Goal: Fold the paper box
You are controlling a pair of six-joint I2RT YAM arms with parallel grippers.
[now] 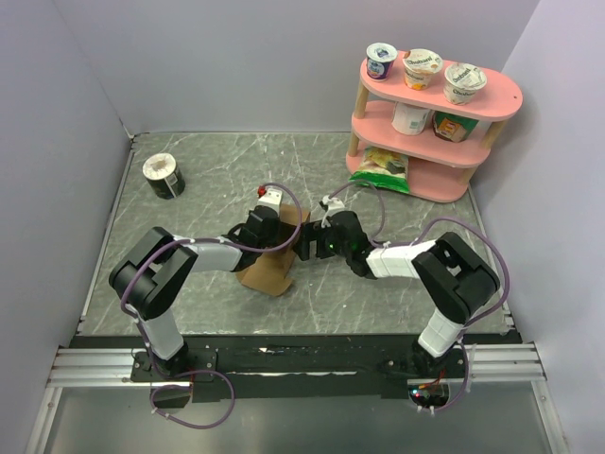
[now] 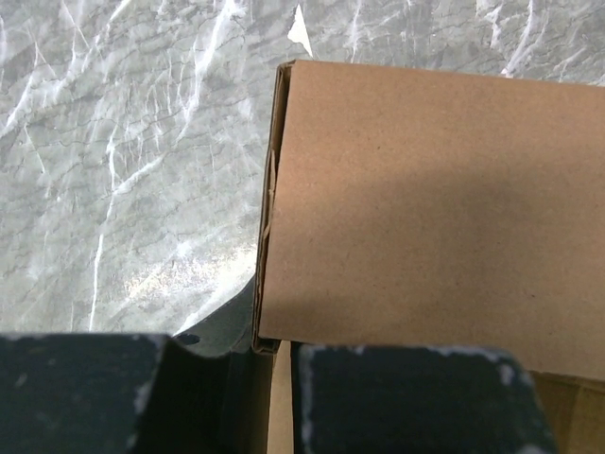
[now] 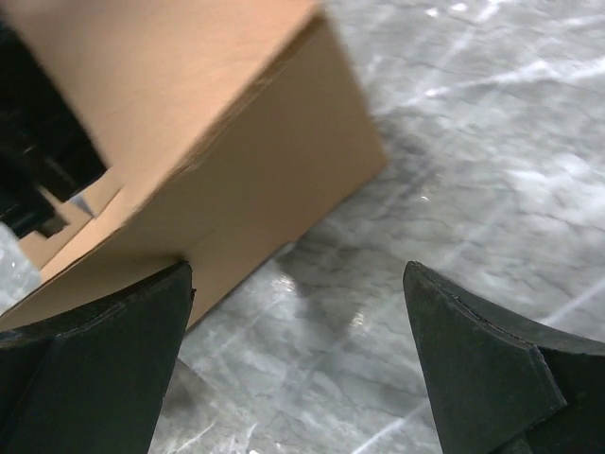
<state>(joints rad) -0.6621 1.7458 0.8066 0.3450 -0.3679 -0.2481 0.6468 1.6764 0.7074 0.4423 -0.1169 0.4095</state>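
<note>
The plain brown paper box [image 1: 267, 274] lies partly folded in the middle of the table, between my two arms. My left gripper [image 1: 274, 236] reaches onto it from the left. In the left wrist view a broad cardboard panel [image 2: 425, 208] stands just ahead, and a thin cardboard wall runs between the dark fingers [image 2: 416, 402]; the left gripper [image 2: 279, 357] is shut on it. My right gripper [image 1: 304, 244] is at the box's right side. Its jaws are wide open [image 3: 298, 274] over bare table, and the box [image 3: 236, 123] rises just beyond the left finger [image 3: 104, 359].
A round black-and-white tub [image 1: 164, 175] stands at the back left. A pink three-level shelf [image 1: 492, 99] with yogurt cups fills the back right corner, and a snack bag [image 1: 383, 165] lies at its foot. Grey walls close in the table on three sides.
</note>
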